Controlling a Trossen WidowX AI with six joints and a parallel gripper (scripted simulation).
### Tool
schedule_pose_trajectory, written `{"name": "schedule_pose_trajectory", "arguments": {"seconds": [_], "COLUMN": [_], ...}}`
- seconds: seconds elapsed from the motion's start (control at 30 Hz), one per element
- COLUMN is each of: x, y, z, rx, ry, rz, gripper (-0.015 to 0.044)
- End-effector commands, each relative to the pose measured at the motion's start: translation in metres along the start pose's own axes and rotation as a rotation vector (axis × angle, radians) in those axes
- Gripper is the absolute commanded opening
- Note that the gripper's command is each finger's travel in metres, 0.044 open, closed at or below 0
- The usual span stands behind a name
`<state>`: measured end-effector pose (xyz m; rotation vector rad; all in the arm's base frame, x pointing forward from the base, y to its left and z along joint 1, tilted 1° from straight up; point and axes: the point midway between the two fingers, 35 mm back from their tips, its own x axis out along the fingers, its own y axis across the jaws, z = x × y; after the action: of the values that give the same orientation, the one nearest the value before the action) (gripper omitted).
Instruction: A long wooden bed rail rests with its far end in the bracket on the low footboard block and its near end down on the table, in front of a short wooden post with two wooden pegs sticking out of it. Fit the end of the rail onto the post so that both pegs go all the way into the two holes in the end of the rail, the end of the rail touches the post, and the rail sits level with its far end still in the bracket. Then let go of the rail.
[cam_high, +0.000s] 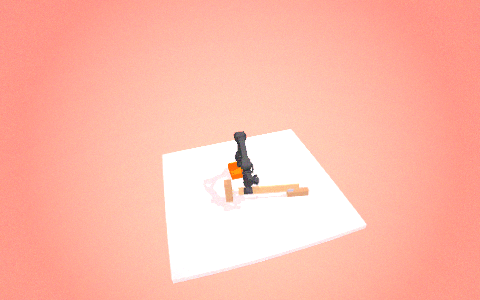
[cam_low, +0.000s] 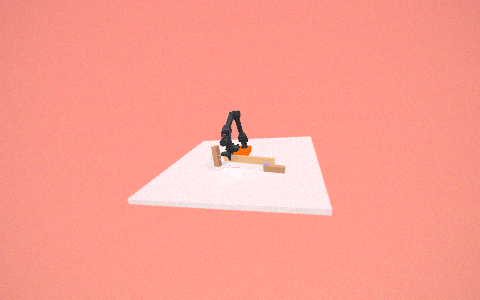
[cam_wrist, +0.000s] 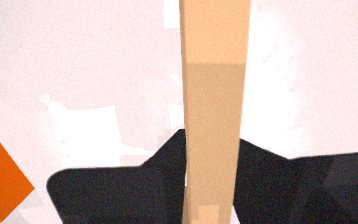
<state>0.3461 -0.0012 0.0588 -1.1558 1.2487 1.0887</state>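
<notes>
The long pale rail (cam_high: 272, 189) (cam_low: 255, 160) (cam_wrist: 216, 100) is held near its post end by my gripper (cam_high: 248, 190) (cam_low: 228, 156) (cam_wrist: 198, 134), which is shut on it. That end appears raised off the table, with a shadow below. A small gap separates it from the upright brown post (cam_high: 228, 191) (cam_low: 216, 156). The rail's far end is by the low footboard block (cam_high: 301, 192) (cam_low: 276, 169) with its greyish bracket (cam_high: 290, 190) (cam_low: 266, 164); whether it sits inside the bracket is too small to tell. The pegs and the holes cannot be made out.
An orange block (cam_high: 235, 171) (cam_low: 244, 150) (cam_wrist: 12, 185) is at the arm's base, behind the rail and post. The white table top (cam_high: 260, 235) (cam_low: 230, 192) carries everything, with pinkish shadows around the post. The dark arm (cam_high: 243, 152) (cam_low: 226, 135) rises behind the rail.
</notes>
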Motion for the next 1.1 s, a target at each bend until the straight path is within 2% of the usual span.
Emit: {"name": "schedule_pose_trajectory", "arguments": {"seconds": [0.0,1.07], "x": [-0.0001,0.0018], "y": [-0.001,0.0006], "z": [0.0013,0.0013], "rx": [0.0,0.0], "ry": [-0.008,-0.008], "rz": [-0.006,-0.005], "gripper": [0.0,0.0]}}
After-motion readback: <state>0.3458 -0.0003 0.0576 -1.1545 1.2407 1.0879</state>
